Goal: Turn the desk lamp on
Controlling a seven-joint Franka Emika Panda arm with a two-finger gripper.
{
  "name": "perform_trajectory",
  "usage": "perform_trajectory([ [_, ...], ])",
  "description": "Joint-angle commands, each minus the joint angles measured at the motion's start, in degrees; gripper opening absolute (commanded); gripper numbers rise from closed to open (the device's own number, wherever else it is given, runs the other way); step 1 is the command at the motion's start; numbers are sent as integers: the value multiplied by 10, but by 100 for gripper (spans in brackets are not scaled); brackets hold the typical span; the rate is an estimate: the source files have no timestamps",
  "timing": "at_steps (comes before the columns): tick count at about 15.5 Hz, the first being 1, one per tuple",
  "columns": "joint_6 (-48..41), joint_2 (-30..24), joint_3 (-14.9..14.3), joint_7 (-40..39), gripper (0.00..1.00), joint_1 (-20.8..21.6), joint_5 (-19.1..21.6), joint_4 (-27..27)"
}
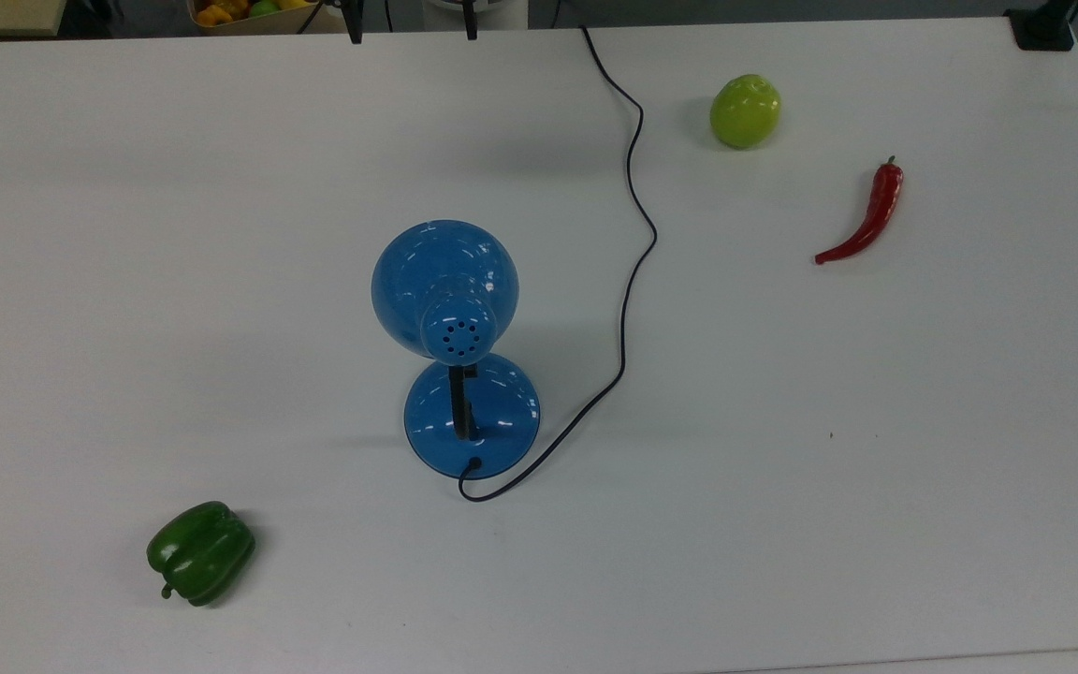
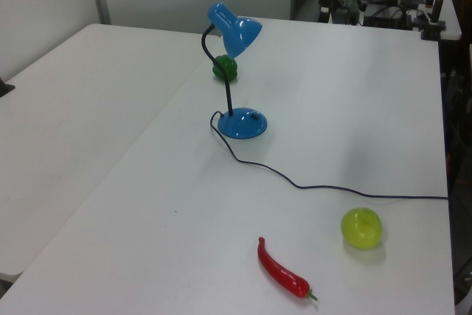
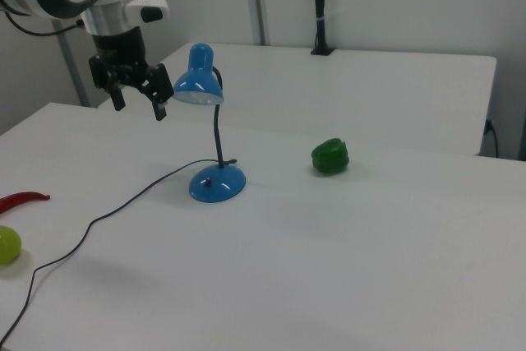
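I can read no text, label, brand, number or sign anywhere around me. The glossy blue metal desk lamp [image 1: 455, 318] carries no lettering on its dome shade or round base, and the white tabletop [image 1: 876, 421] it stands on is plain. My own white arm and black claw [image 3: 138, 103] show no marking that I can make out either.
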Motion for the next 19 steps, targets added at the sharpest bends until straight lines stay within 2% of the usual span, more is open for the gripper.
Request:
perform_trajectory([
  [1, 14, -11, -14, 5, 100, 17, 8, -18],
  [9, 17, -10, -15, -4, 100, 15, 8, -23],
  [10, 17, -11, -14, -9, 96, 15, 8, -24],
  [14, 17, -10, -15, -10, 64, 16, 9, -26],
  [17, 18, -9, -15, -9, 25, 17, 10, -26],
  [19, 18, -8, -15, -8, 9, 18, 10, -26],
])
